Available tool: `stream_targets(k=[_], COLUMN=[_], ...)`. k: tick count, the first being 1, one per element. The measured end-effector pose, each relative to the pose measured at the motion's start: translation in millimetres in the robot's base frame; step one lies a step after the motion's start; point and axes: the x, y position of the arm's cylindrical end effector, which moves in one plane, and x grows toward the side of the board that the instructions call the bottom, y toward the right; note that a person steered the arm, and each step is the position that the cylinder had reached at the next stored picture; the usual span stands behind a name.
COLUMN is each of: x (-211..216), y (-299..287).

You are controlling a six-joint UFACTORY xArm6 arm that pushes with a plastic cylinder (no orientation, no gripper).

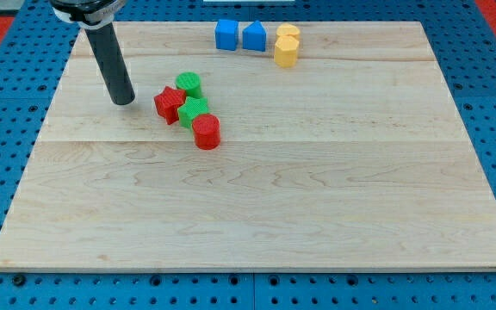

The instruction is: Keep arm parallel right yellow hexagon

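The yellow hexagon (286,52) sits near the view's top, right of centre, with a second yellow block (288,33) touching it just above. My tip (124,100) rests on the board at the view's upper left, far to the left of the yellow hexagon and slightly lower in the view. The tip is just left of the red star-shaped block (169,104), with a small gap between them.
Two blue blocks (226,35) (254,37) stand side by side left of the yellow pair. A cluster lies right of the tip: a green cylinder (189,84), a green block (194,112) and a red cylinder (206,132). The wooden board (257,215) lies on a blue pegboard.
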Motion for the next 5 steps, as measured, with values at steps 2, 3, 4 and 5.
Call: stream_targets(k=[2,3,4,5], x=[0,-27,-63,-67], y=[-1,15,64,104])
